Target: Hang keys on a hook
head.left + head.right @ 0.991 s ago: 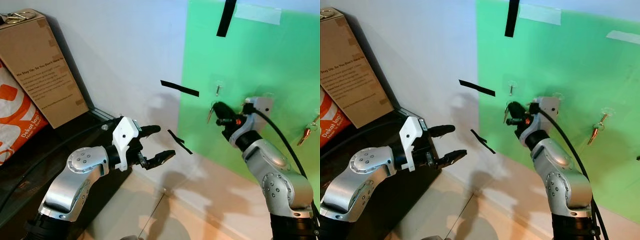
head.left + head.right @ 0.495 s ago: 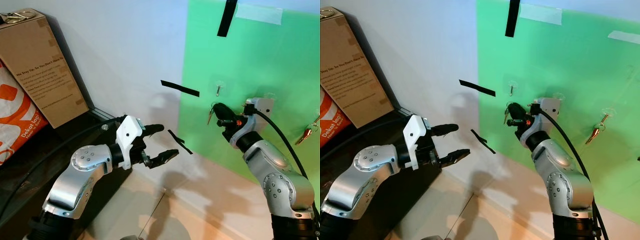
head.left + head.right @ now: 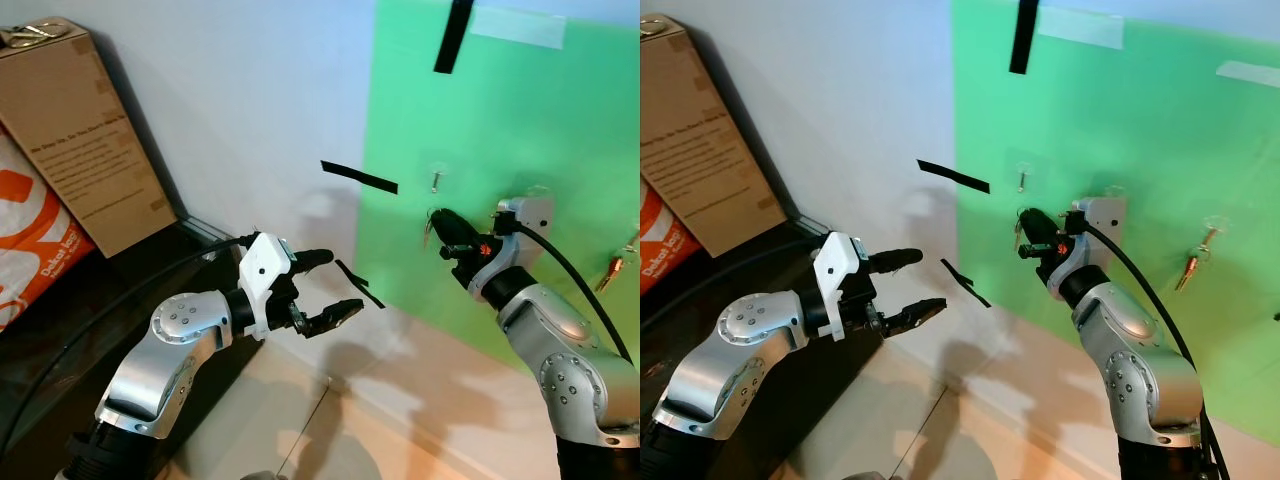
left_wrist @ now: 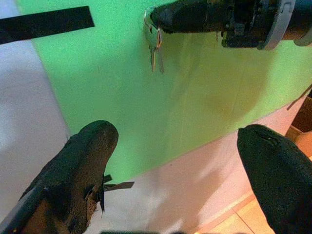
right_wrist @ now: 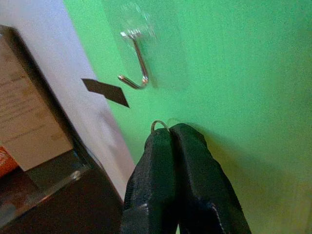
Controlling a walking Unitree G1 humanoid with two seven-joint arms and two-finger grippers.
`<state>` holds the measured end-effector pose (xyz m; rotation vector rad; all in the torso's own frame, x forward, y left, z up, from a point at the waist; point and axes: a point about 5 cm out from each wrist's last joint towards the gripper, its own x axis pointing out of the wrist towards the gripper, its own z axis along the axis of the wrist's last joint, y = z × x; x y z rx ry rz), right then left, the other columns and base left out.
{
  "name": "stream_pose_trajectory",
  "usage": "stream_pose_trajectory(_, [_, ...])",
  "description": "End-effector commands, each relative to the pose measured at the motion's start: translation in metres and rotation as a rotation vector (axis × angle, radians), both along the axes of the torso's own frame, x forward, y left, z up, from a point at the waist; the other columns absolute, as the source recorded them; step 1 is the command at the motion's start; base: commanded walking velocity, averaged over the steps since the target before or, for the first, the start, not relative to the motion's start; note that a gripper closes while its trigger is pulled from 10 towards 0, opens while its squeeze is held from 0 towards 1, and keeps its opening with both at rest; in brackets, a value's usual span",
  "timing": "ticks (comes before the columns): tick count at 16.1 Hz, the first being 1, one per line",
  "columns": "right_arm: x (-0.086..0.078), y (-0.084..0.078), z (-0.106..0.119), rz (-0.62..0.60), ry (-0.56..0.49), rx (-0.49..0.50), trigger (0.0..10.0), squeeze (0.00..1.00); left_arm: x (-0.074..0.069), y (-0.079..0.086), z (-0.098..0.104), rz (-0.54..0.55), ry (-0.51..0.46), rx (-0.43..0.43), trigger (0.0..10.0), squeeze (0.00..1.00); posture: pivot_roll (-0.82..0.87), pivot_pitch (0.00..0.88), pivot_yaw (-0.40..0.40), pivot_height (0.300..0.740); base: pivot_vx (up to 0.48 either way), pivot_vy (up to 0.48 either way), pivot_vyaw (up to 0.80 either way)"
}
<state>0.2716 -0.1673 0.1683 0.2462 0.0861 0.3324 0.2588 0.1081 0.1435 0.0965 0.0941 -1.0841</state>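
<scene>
Far left: a tall brown cardboard box (image 3: 75, 130) leaning against the white wall (image 3: 240, 90), with an orange and white bag (image 3: 35, 240) just beside it. Below them, a dark ledge (image 3: 120, 290) along the wall.

Next, the left hand (image 3: 325, 289), held out in the air, fingers spread wide, holding nothing. Close past its tips, a short strip of black tape (image 3: 359, 284) stuck low on the wall. Higher up, another black tape strip (image 3: 359, 177) crossing from the white wall onto the big green sheet (image 3: 500, 120). Near the top, a third black strip (image 3: 452, 35) hanging down over the green.

On the green sheet, a small clear hook (image 5: 134, 73) with a bent metal tip, bare. Just below it and a bit to the right, the right hand (image 3: 440, 221), fingers pressed tight together on the keys (image 4: 156, 51). Key ring (image 5: 159, 125) peeking out at the fingertips, keys dangling under them, close to the green sheet, under the hook and not on it.

Far right, more keys (image 3: 1193, 258) hanging on another clear hook (image 3: 1213, 226). Pale tape patches (image 3: 1080, 27) near the top of the sheet. Down low, a tan tiled floor (image 3: 330, 430).
</scene>
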Motion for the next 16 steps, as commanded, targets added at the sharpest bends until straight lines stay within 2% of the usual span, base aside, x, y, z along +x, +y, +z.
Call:
stream_pose_trajectory(1, [-0.002, 0.0, 0.005, 0.021, -0.016, 0.011, 10.0, 0.0, 0.002, 0.001, 0.0, 0.004, -0.011, 0.016, 10.0, 0.0, -0.07, 0.0, 0.083, 0.74, 0.0, 0.0, 0.0])
stream_pose_trajectory(3, [-0.002, 0.003, 0.02, 0.064, -0.087, 0.075, 10.0, 0.0, 0.002, 0.002, 0.001, 0.005, -0.016, 0.018, 10.0, 0.0, -0.07, 0.0, 0.078, 0.74, 0.0, 0.0, 0.0])
stream_pose_trajectory(8, [0.004, 0.009, 0.039, 0.071, -0.158, 0.159, 10.0, 0.0, 0.001, 0.004, 0.0, 0.007, -0.018, 0.021, 10.0, 0.0, -0.05, 0.0, 0.081, 0.74, 0.0, 0.0, 0.0])
stream_pose_trajectory(10, [0.013, 0.002, 0.043, -0.015, -0.18, 0.205, 10.0, 0.0, 0.003, 0.006, 0.003, 0.017, -0.029, 0.028, 10.0, 0.0, -0.03, 0.0, 0.067, 0.74, 0.0, 0.0, 0.0])
stream_pose_trajectory(12, [0.017, -0.002, 0.04, -0.058, -0.159, 0.199, 10.0, 0.0, 0.002, 0.006, 0.002, 0.029, -0.026, 0.027, 10.0, 0.0, -0.03, 0.0, 0.064, 0.74, 0.0, 0.0, 0.0])
stream_pose_trajectory(16, [0.019, -0.001, 0.023, -0.08, -0.058, 0.097, 10.0, 0.0, -0.001, 0.007, -0.001, 0.037, -0.017, 0.029, 10.0, 0.0, -0.03, 0.0, 0.056, 0.74, 0.0, 0.0, 0.0])
